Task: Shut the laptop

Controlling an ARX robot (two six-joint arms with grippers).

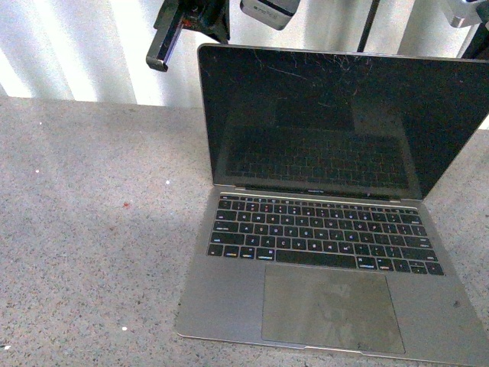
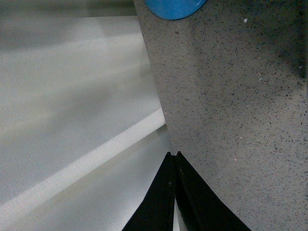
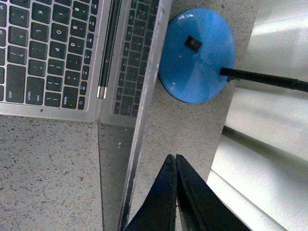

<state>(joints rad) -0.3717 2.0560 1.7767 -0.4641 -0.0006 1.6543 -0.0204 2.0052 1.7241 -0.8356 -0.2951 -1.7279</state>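
I note the slim silver-grey metal laptop (image 1: 328, 229) open on the speckled grey stone counter (image 1: 92, 229), closing not begun; left gripper (image 2: 174, 156) and right gripper (image 3: 174, 158) both pressed together, empty, the right behind the lid (image 3: 139, 120), which I judge must next be pushed forward and down.

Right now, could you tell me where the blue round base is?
In the right wrist view, the blue base sits on the speckled counter directly behind the open laptop screen, near the counter's back edge.
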